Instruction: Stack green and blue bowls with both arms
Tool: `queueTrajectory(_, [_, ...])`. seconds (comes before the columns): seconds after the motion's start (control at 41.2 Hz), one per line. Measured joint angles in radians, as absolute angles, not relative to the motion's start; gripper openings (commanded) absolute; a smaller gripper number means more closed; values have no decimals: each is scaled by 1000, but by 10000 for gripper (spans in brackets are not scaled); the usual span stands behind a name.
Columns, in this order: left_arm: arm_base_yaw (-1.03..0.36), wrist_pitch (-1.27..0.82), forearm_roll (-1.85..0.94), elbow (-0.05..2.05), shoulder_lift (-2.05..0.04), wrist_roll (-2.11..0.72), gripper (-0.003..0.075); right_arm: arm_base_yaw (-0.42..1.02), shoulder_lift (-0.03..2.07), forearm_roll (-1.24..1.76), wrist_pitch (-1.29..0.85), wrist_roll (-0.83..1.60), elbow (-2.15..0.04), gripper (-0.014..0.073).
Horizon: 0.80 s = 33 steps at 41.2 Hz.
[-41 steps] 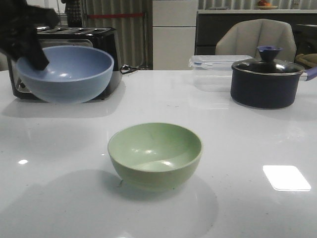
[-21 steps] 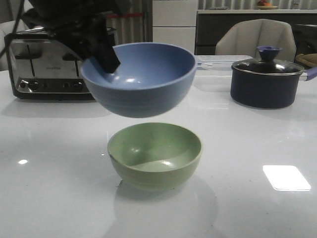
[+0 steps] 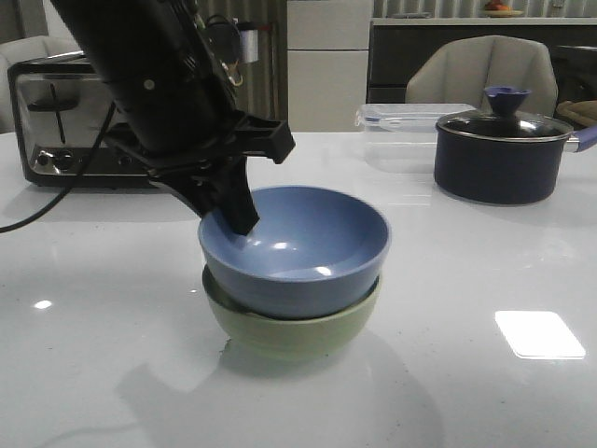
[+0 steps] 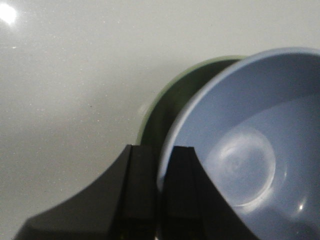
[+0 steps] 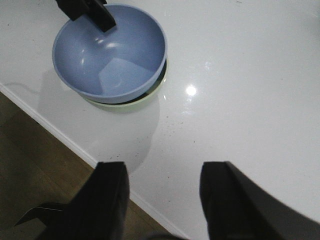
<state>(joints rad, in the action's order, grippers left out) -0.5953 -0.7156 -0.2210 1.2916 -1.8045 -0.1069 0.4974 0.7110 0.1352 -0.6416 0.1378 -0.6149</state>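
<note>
The blue bowl (image 3: 298, 252) sits inside the green bowl (image 3: 294, 329) at the middle of the white table. My left gripper (image 3: 233, 217) is shut on the blue bowl's back-left rim, one finger inside and one outside. In the left wrist view the jaws (image 4: 160, 165) pinch the blue bowl (image 4: 245, 150) rim, with the green bowl (image 4: 170, 105) showing under it. My right gripper (image 5: 162, 172) is open and empty over the table's front edge; it is out of the front view. Its wrist view shows the blue bowl (image 5: 110, 52) nested in the green bowl (image 5: 130, 102).
A dark lidded pot (image 3: 502, 154) stands at the back right, with a clear plastic box (image 3: 410, 121) behind it. A toaster (image 3: 70, 121) stands at the back left. A chair (image 3: 485, 70) is beyond the table. The table's front edge (image 5: 60, 135) is near my right gripper.
My left arm has carried the blue bowl from the back left over to the centre and lowered it into the green bowl. The green bowl has stayed put.
</note>
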Motion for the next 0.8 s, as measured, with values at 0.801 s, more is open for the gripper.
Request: queueTrajectory(0.801, [-595,-749,-131,1270,-1616,-107,363,497,711,135,-642,138,-615,444])
